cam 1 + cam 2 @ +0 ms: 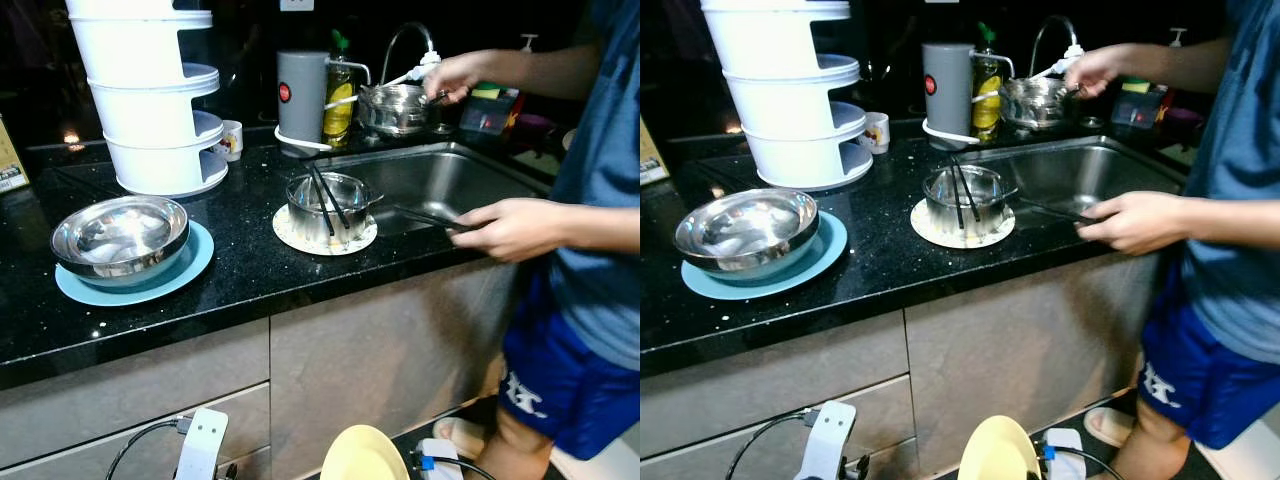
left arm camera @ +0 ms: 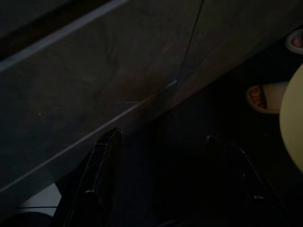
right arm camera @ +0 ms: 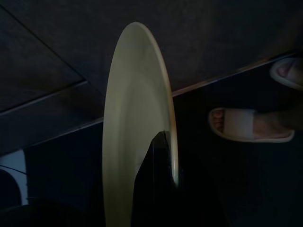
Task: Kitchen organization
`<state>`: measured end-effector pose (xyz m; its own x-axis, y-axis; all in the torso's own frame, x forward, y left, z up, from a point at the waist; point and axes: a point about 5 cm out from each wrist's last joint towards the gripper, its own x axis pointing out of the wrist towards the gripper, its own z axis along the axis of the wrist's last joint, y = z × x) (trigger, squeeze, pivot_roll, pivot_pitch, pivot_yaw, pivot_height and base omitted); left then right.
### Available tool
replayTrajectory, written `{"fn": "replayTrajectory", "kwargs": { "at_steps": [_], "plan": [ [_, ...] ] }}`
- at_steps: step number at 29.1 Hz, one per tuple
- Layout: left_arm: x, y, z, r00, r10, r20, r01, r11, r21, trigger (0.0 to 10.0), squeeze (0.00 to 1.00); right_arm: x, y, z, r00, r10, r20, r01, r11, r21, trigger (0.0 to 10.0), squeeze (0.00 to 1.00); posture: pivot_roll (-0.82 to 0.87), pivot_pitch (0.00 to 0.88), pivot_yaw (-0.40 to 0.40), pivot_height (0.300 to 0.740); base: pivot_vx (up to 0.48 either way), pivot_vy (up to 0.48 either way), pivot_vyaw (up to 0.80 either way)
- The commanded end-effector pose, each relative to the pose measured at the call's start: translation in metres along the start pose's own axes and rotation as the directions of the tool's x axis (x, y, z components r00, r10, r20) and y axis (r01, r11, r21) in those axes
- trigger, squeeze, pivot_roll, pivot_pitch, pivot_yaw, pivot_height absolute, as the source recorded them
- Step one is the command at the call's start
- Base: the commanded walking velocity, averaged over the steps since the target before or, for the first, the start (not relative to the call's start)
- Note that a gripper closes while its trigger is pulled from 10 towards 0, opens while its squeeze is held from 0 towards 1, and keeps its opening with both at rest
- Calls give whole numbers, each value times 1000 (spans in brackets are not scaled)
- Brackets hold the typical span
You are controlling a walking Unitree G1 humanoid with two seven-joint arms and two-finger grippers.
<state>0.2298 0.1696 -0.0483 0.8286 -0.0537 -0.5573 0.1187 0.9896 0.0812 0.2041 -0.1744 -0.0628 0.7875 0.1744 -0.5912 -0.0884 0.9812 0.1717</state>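
The right gripper (image 3: 163, 165) pinches a yellow plate (image 3: 135, 132) on edge, held low before the cabinet (image 1: 380, 350). The left gripper (image 2: 175, 189) hangs idle, fingers spread.

The right side of the black speckled counter (image 1: 240, 270) is being blocked by a person's arm (image 1: 560, 225); bare counter is being left between the steel bowl (image 1: 120, 238) and the small steel pot (image 1: 328, 208).
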Motion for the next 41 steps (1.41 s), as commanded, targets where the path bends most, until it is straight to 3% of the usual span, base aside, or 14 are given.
{"fn": "replayTrajectory", "kwargs": {
  "at_steps": [1, 5, 10, 14, 18, 21, 24, 27, 31, 38, 40, 41],
  "plan": [
    [-4, -2, -8, 1000, 4, -16, -4, 1000, -6, 10000, 0, -5, -8, -9, 999, -27, -47, 26, 1000, -16, 10000, 0, -31, 46, -83, 740, 0, 0, 0],
    [-7, -3, -13, 1000, 0, -23, 0, 1000, 8, 10000, 0, -7, -13, -10, 997, -49, -57, 49, 999, -6, 10000, 0, -22, 64, -95, 740, 0, 0, 0],
    [-8, 5, -14, 999, 37, -19, -36, 999, 18, 10000, 0, -6, -3, -15, 997, -25, -74, 25, 1000, 5, 10000, 0, -2, 109, -111, 740, 0, 0, 0],
    [-13, 11, -20, 999, 40, -27, -39, 999, 35, 10000, 0, -5, 10, -21, 997, 5, -80, -5, 1000, -2, 10000, 0, -13, 164, -76, 740, 0, 0, 0],
    [-15, 6, -24, 1000, 21, -23, -20, 999, 40, 10000, 0, -5, 12, -21, 997, 14, -70, -15, 1000, -15, 10000, 0, 5, 190, -61, 740, 0, 0, 0],
    [-16, 1, -21, 1000, -6, -1, 6, 998, 61, 10000, 0, -7, 10, -23, 997, -4, -74, 4, 1000, -1, 10000, 0, 14, 202, -55, 740, 0, 0, 0],
    [-16, 2, -11, 997, -18, 69, 16, 999, 28, 10000, 0, -6, 12, -23, 998, -2, -67, 3, 1000, 1, 10000, 0, -8, 196, -47, 740, 0, 0, 0],
    [-21, 2, 4, 981, -44, 189, 47, 999, -11, 10000, 0, -4, 11, -18, 998, 10, -59, -11, 1000, -18, 10000, 0, -9, 179, -58, 740, 0, 0, 0],
    [-24, -6, 4, 975, -106, 196, 115, 993, -32, 10000, 0, -6, 2, -16, 998, -2, -65, 0, 999, -36, 10000, 0, -12, 166, -74, 740, 0, 0, 0],
    [-24, -8, 5, 970, -165, 179, 163, 986, 25, 10000, 0, -8, -3, -19, 996, -1, -88, -4, 998, -59, 10000, 0, -12, 152, -116, 740, 0, 0, 0],
    [-27, -4, 12, 956, -214, 202, 196, 975, 106, 10000, 0, -8, -5, -16, 996, -3, -84, -3, 998, -70, 10000, 0, -28, 144, -115, 740, 0, 0, 0],
    [-27, -4, 12, 956, -214, 202, 196, 975, 106, 10000, 0, -8, -5, -16, 996, -3, -84, -3, 998, -70, 10000, 0, -28, 144, -115, 740, 0, 0, 0]
  ]
}}
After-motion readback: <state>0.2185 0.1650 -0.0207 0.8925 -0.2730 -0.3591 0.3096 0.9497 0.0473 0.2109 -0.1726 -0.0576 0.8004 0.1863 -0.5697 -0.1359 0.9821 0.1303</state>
